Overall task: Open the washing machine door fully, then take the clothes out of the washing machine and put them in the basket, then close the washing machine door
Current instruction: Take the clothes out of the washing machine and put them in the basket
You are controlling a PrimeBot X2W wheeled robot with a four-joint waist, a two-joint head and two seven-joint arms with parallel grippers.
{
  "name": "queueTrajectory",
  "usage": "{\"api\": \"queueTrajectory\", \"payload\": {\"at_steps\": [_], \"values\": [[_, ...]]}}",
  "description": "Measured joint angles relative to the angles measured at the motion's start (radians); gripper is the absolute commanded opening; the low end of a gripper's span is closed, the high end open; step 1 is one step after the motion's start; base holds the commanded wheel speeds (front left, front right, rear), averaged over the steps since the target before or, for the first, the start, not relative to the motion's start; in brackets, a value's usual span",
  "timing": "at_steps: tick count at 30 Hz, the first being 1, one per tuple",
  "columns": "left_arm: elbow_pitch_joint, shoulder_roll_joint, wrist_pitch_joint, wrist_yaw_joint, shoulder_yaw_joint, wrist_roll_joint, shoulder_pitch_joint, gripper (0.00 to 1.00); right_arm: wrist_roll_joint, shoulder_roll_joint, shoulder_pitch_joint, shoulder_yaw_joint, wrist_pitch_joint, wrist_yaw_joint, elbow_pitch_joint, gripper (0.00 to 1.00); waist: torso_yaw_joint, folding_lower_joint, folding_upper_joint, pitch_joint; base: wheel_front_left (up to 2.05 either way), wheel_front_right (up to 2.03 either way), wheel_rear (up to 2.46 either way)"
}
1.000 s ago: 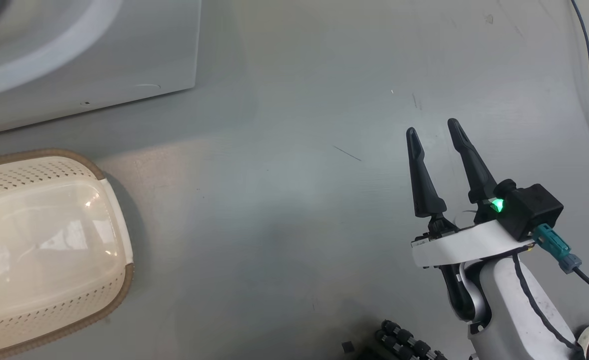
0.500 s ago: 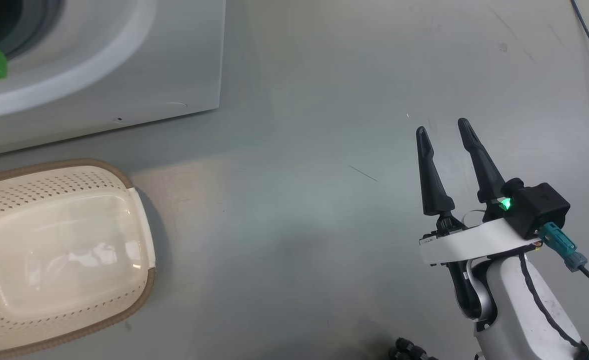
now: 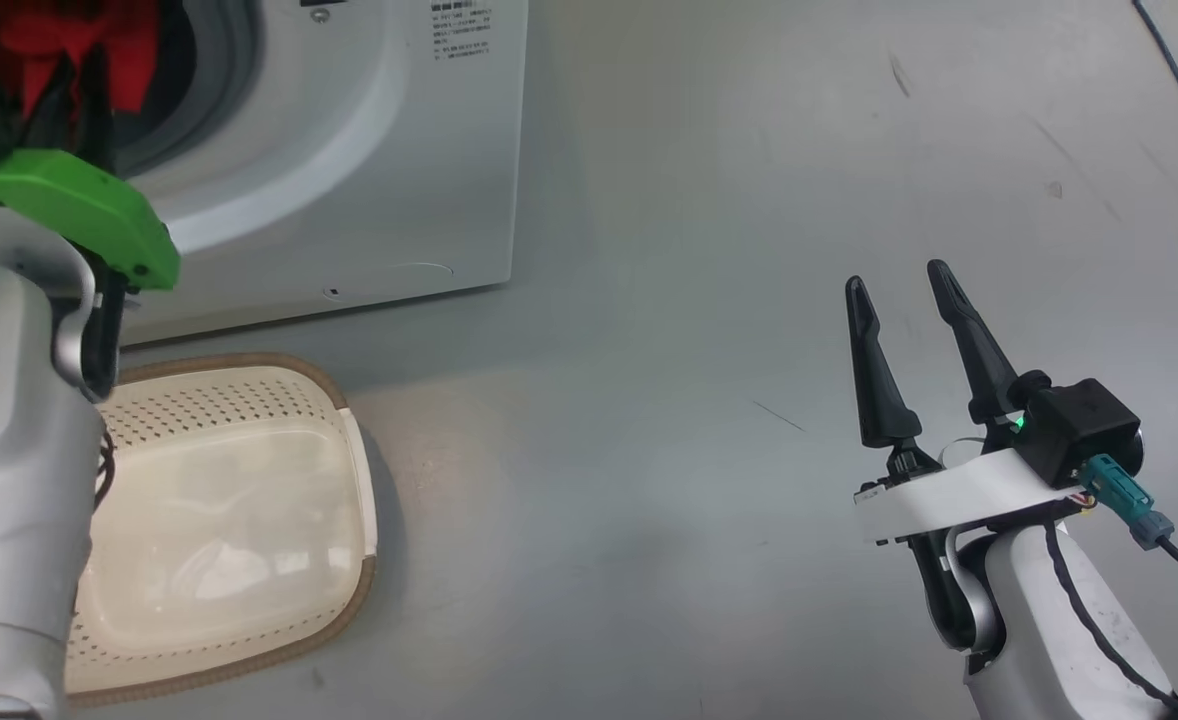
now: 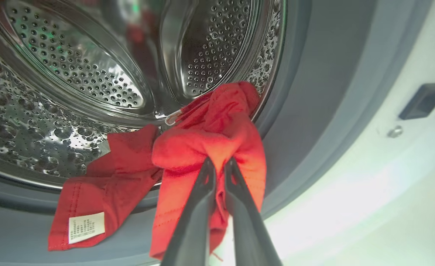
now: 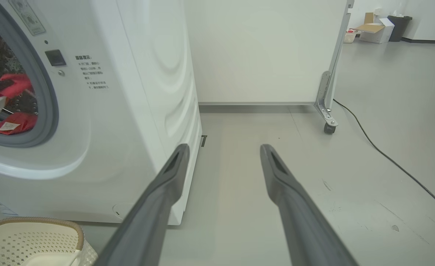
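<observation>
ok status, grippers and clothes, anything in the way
Left gripper shut on the clothes, draped over the drum lip. Right gripper open over the floor. Basket empty by the washer; nothing seen blocking.

One white washing machine (image 3: pixel 349 150) stood on the floor. One red garment (image 4: pixel 210 136), bearing one white label (image 4: pixel 86 227), hung at the washing machine's drum mouth. One cream basket (image 3: pixel 209 412) sat just in front of the washing machine. There were two grippers, each with two dark fingers: the left gripper (image 4: pixel 218 162) at the drum mouth and the right gripper (image 3: pixel 897 275) well off to the machine's side. One black cable (image 5: pixel 387 157) and one caster wheel (image 5: pixel 328 128) lay beyond that side.
</observation>
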Motion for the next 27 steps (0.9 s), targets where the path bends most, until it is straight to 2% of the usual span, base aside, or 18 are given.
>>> {"api": "queueTrajectory", "payload": {"at_steps": [7,19,23,27], "values": [[-0.03,-0.012,-0.084,0.0,-0.059,-0.007,0.091,0.0,0.0,-0.01,0.041,-0.015,0.0,0.001,0.017,1.0,0.036,0.0,0.0,-0.079,0.0,0.0,0.0],[-0.134,-0.019,-0.112,0.0,-0.093,0.002,0.181,0.0,0.0,-0.027,0.095,-0.038,0.0,0.0,0.016,1.0,0.117,-0.0001,0.0,-0.18,0.0,0.0,0.0],[-0.202,-0.003,-0.114,0.0,-0.072,0.014,0.217,0.0,0.0,-0.029,0.109,-0.043,0.0,0.0,0.016,1.0,0.145,0.0,0.0,-0.21,0.0,0.0,0.0],[-0.361,0.018,-0.114,0.0,-0.034,0.072,0.224,0.0,0.002,-0.029,0.131,-0.05,0.0,-0.001,0.015,1.0,0.171,-0.0001,0.0,-0.234,0.0,0.0,0.0]]}}
